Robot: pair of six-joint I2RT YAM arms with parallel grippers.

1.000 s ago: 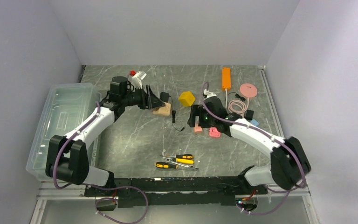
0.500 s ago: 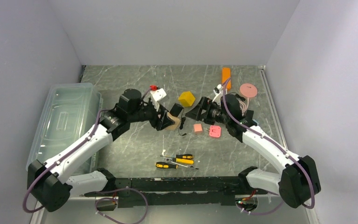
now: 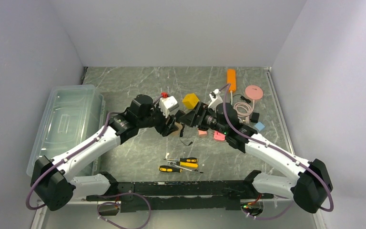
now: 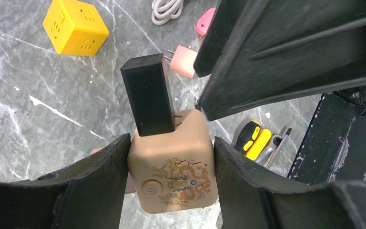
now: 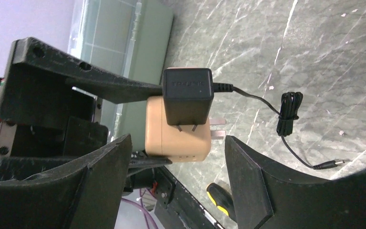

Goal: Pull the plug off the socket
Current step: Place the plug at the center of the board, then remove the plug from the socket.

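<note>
A tan cube socket [image 4: 174, 162] with a dragon print is held off the table, my left gripper [image 4: 171, 143] shut on its two sides. A black plug [image 4: 148, 95] sits in the socket's upper face, its prongs partly showing. In the right wrist view the plug [image 5: 187, 95] and socket [image 5: 176, 131] lie just beyond my right gripper [image 5: 177, 143], which is open with nothing touching its fingers. The plug's thin black cable [image 5: 290, 114] hangs to the table in a small bundle. From above, both grippers meet at mid-table around the socket [image 3: 174, 126].
A yellow cube [image 3: 190, 100], an orange power strip [image 3: 231, 79], a pink disc [image 3: 254, 91] and a coiled white cable [image 3: 242, 109] lie behind. Pink pieces [image 3: 219, 136] sit under the right arm. Screwdrivers [image 3: 183, 164] lie near the front. A clear bin [image 3: 64, 129] stands at the left.
The left arm has carried the socket and plug right, towards the centre. The right gripper has swung left to meet it, and its jaws have narrowed a little.
</note>
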